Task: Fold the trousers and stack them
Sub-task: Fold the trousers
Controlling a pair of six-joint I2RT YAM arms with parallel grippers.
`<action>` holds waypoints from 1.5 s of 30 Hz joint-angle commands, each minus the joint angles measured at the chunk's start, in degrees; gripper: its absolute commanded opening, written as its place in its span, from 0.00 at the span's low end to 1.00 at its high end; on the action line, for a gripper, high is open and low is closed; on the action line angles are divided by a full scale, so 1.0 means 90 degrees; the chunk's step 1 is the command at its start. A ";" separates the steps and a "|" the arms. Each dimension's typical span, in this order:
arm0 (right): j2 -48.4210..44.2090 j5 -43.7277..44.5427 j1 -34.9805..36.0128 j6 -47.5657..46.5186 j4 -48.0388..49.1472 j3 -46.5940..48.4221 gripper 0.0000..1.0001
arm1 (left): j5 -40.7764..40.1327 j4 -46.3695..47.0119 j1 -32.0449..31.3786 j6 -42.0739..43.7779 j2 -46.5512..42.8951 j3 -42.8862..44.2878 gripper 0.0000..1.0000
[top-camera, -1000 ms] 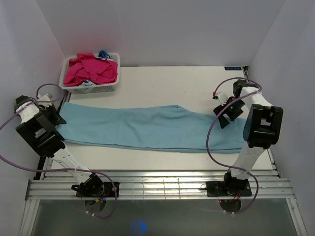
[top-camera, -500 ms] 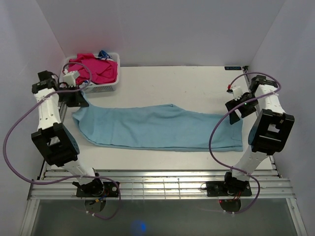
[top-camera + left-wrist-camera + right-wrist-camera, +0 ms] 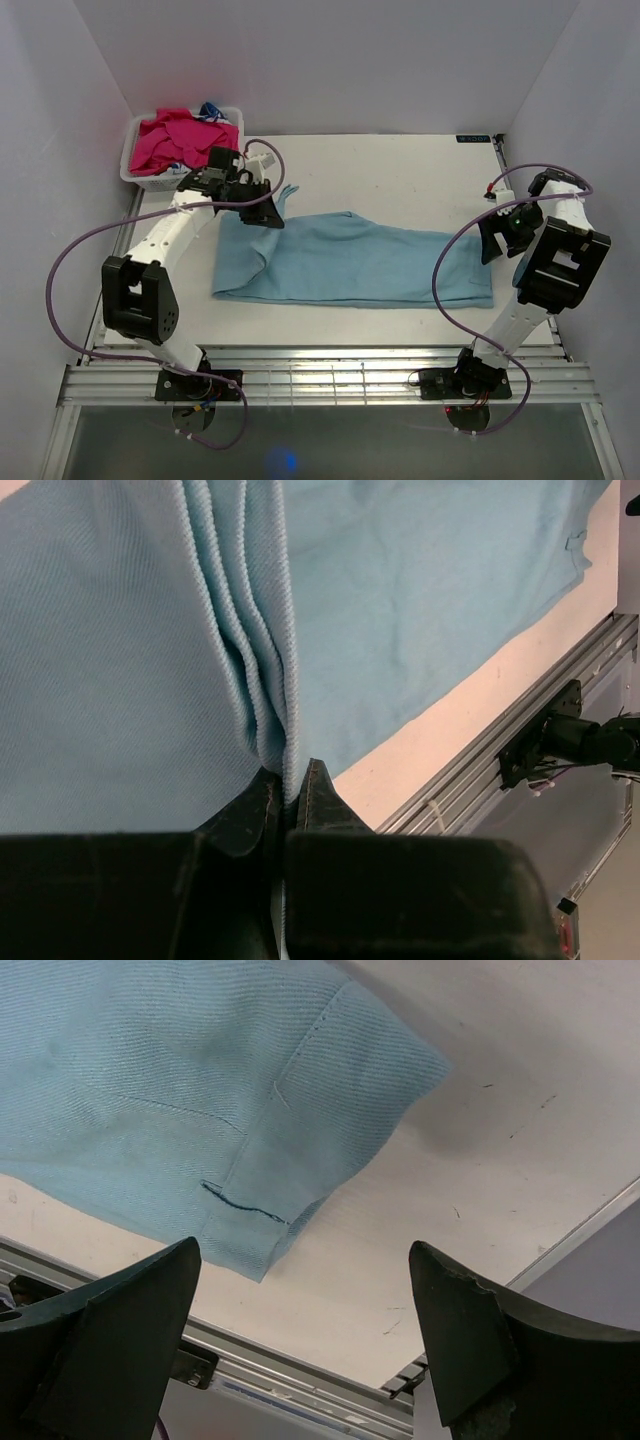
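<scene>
Left gripper (image 3: 290,775) has swung inward w/ leg ends, pinched tight on trousers (image 3: 370,262) draping from its tips, prob. to fold them over. Right gripper (image 3: 302,1250) spread wide, empty, waistband corner just below.

Left gripper (image 3: 292,776) jaws pinched together, right gripper (image 3: 302,1252) jaws spread wide.

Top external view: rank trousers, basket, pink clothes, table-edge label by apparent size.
1. trousers, largest by far
2. basket
3. pink clothes, nearly filling the basket, so a close call
4. label, tiny
</scene>
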 commanded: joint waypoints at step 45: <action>-0.0639 -0.3949 0.2598 0.3701 0.1502 0.0701 0.87 | 0.0798 0.0406 0.2783 0.1490 -0.0646 -0.1271 0.95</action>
